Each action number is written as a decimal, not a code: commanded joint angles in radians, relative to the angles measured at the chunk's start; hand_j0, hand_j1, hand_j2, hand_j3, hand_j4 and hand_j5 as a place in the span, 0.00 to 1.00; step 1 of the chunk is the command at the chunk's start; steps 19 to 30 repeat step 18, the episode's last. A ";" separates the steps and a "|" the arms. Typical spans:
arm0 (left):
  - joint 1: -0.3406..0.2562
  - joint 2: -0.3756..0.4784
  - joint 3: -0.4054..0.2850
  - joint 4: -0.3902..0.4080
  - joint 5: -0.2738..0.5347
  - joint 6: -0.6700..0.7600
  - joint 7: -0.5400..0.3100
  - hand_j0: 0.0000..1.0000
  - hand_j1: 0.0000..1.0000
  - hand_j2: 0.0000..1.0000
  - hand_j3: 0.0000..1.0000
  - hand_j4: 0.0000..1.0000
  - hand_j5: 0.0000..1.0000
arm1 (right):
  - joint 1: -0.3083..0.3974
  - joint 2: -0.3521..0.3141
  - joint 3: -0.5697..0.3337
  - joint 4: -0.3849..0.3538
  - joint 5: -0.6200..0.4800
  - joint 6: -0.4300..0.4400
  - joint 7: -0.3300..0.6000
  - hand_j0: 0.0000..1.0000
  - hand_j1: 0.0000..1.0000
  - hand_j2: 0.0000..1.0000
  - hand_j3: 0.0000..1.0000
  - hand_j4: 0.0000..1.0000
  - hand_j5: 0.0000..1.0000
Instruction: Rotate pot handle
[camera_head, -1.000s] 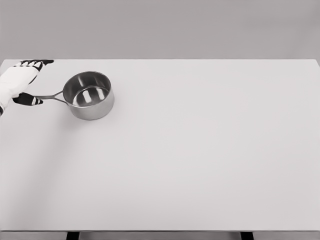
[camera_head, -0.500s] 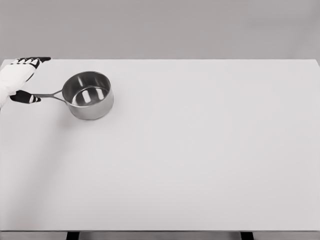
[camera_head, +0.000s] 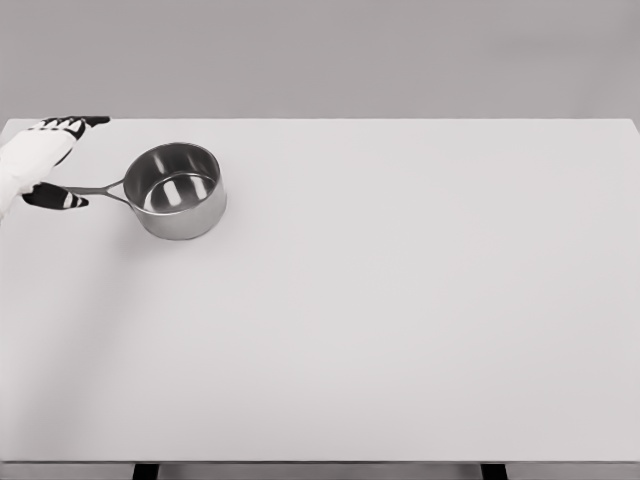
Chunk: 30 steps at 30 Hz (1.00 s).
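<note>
Left hand (camera_head: 40, 160) first, and from the head view we see it at the far left edge of the table (camera_head: 400, 320), white across the back with dark fingertips. Its fingers (camera_head: 75, 125) reach up and away toward the table's back edge, while the dark thumb (camera_head: 55, 199) sits lower, right at the outer end of the pot handle (camera_head: 98, 190). We read the hand as spread rather than curled, thumb and fingers well apart. Whether the thumb actually presses on the handle or only lies beside it, we cannot tell from this angle, so we call no grasp.

Now the pot (camera_head: 178, 190). It stands upright in the far-left part of the table, near the back edge, just beside the hand. We see a small, round saucepan of brushed, silvery metal with straight sides and an open top. Looking down into it, we catch bright reflections on the inner floor and a darker band around the inner wall. Its handle is thin and dark grey, forking into a narrow Y where it meets the rim, and it points straight out to the picture's left, toward the hand.

Only this one view is on offer, and the right arm does not show in it.
</note>
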 joint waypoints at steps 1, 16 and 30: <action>0.002 0.050 0.006 -0.060 0.066 -0.028 0.000 1.00 1.00 1.00 1.00 1.00 1.00 | 0.000 0.000 0.000 0.000 0.001 0.000 0.000 1.00 1.00 1.00 1.00 1.00 1.00; -0.038 0.030 -0.097 -0.218 0.353 -0.552 0.000 1.00 1.00 1.00 1.00 1.00 1.00 | 0.000 0.000 0.000 0.000 -0.001 -0.002 0.000 1.00 1.00 1.00 1.00 1.00 1.00; -0.034 0.023 -0.099 -0.218 0.353 -0.552 -0.002 1.00 1.00 1.00 1.00 1.00 1.00 | 0.000 0.000 0.000 0.000 0.001 0.000 0.000 1.00 1.00 1.00 1.00 1.00 1.00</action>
